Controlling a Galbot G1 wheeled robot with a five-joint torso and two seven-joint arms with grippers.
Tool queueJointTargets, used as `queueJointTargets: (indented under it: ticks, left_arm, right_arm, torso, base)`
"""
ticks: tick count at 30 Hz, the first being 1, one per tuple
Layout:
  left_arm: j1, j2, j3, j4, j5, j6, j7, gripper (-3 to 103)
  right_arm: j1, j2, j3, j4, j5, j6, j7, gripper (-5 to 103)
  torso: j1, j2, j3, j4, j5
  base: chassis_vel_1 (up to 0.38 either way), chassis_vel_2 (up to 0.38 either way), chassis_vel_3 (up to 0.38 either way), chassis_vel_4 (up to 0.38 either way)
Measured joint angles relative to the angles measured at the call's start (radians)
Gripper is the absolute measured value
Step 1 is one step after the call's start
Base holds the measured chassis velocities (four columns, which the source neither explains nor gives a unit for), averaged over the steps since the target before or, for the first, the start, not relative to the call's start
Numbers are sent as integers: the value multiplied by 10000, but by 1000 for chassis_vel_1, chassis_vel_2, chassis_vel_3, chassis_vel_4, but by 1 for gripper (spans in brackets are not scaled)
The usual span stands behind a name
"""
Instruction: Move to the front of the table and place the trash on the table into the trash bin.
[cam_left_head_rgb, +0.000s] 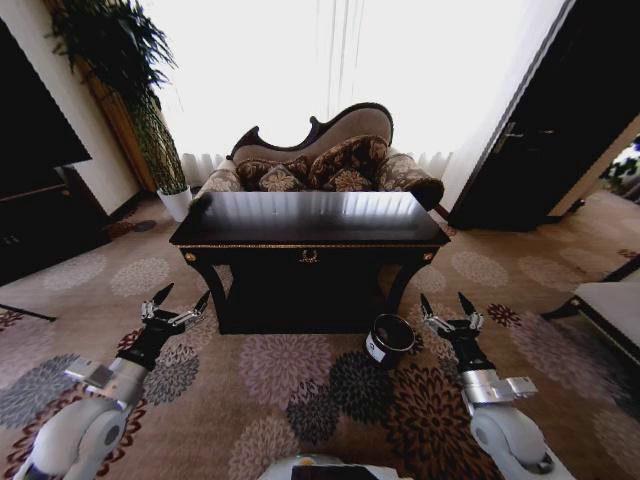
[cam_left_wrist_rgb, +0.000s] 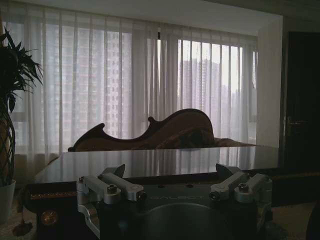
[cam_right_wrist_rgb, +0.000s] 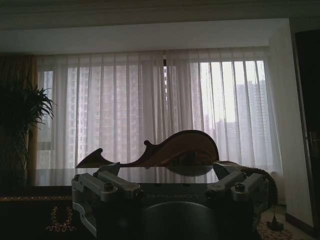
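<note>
The glossy black table (cam_left_head_rgb: 310, 218) stands straight ahead across the carpet, with its gold emblem on the front rail. The trash is out of view; the tabletop reflects the window light. The dark trash bin (cam_left_head_rgb: 390, 340) with a white label sits on the floor by the table's front right leg. My left gripper (cam_left_head_rgb: 185, 293) is open, held above tabletop height, short of the table's left leg. My right gripper (cam_left_head_rgb: 444, 298) is open too, just right of the bin. Each wrist view looks past its open gripper (cam_left_wrist_rgb: 172, 172) (cam_right_wrist_rgb: 167, 170) at the table's edge (cam_left_wrist_rgb: 150, 162) (cam_right_wrist_rgb: 50, 177).
An ornate sofa (cam_left_head_rgb: 330, 155) with cushions stands behind the table, before bright curtains. A tall plant in a white pot (cam_left_head_rgb: 177, 203) is at the back left, a dark cabinet (cam_left_head_rgb: 40, 200) at the left and a dark door (cam_left_head_rgb: 560, 120) at the right. A bench (cam_left_head_rgb: 610, 305) juts in at the right edge.
</note>
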Motion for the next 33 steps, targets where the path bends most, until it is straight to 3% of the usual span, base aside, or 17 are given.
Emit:
queueJointTargets:
  ticks: [33]
  left_arm:
    - [0,0,0,0,0,0,0,100]
  right_arm:
    - [-1,0,0,0,0,0,0,100]
  torso:
    - [-1,-1,-1,1,0]
  base:
    - [164,-166,-163,165]
